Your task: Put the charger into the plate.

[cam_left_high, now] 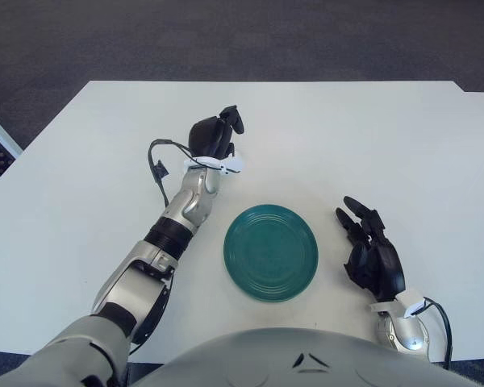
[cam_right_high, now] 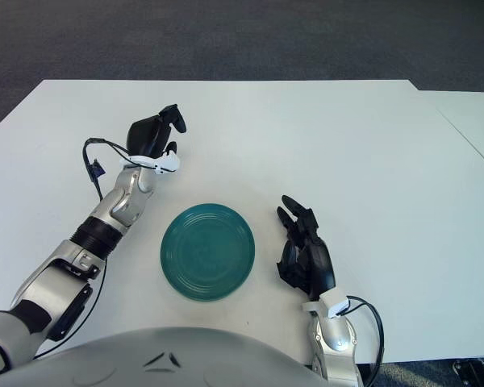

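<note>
Two hands show. Left hand [cam_left_high: 214, 139] fingers curl shut; no charger is visible, so whether they hold one cannot be told. Releasing short of the plate [cam_left_high: 271, 251] risks a miss. Right hand [cam_left_high: 371, 254], fingers relaxed and empty, shows beside it.

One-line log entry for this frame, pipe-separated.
plate empty | left hand past its far-left rim | right hand open, right of plate | charger not visible
</note>
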You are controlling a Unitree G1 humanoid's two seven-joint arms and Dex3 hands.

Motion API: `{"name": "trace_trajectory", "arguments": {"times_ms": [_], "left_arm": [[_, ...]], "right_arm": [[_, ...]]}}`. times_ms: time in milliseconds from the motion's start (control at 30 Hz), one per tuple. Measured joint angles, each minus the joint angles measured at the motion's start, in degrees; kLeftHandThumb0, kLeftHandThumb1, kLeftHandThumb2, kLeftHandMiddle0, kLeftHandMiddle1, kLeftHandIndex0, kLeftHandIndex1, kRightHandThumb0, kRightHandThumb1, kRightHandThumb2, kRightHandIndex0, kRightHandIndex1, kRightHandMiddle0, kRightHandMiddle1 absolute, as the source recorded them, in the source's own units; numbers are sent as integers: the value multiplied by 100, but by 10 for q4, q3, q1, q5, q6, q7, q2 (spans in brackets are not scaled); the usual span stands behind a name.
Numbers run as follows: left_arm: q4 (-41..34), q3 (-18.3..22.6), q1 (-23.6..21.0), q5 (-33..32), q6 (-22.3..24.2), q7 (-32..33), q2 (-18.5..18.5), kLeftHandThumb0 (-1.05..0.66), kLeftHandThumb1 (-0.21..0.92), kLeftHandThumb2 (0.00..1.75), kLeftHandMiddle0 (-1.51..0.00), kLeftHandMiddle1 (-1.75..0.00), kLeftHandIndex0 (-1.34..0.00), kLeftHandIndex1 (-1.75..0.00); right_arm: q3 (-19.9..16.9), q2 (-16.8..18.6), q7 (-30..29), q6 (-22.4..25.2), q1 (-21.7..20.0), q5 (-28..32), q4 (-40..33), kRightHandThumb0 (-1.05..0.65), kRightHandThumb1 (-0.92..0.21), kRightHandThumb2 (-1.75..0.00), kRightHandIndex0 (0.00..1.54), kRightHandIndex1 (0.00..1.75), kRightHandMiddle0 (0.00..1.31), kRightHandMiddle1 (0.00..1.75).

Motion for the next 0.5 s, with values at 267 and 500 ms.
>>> {"name": "trace_trajectory", "arguments": {"times_ms": [267,500], "left_arm": [[-24,0,3,15,13,-18,0,0,-3,170,-83,-174,-67,-174],[-44,4,4,16,21,-33,-5,0,4,163,-79,-173,-62,-175]], "right_arm": [[1,-1,-9,7,2,-19,-6,-97,-92,-114,43,4,8,67],[1,-1,-9,8,3,-19,-8,-96,-92,-116,46,4,10,68]]}}
